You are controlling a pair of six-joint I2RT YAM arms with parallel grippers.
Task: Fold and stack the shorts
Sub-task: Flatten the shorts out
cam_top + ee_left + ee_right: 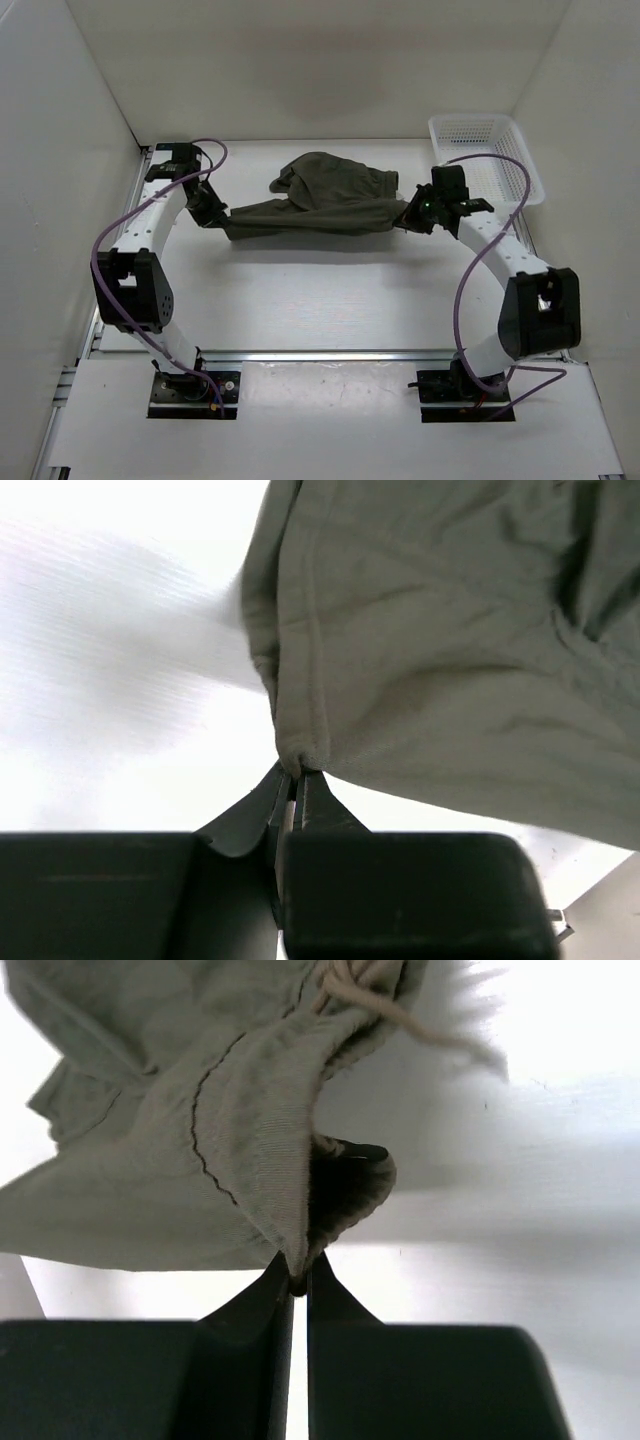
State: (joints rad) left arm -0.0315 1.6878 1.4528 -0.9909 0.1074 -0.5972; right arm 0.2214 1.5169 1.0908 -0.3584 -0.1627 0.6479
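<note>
The dark olive-green shorts (320, 200) hang stretched between my two grippers above the white table, bunched at the top middle. My left gripper (222, 214) is shut on the shorts' left corner; in the left wrist view the hem (300, 755) is pinched at the fingertips (296, 777). My right gripper (405, 218) is shut on the right end; in the right wrist view the ribbed waistband (270, 1160) is pinched at the tips (298, 1278). The pale drawstring cord (400, 1010) trails out at the top of that view.
A white plastic mesh basket (485, 155) stands at the back right, just behind my right wrist. White walls close in the table on the left, back and right. A metal rail (330, 355) runs along the near edge.
</note>
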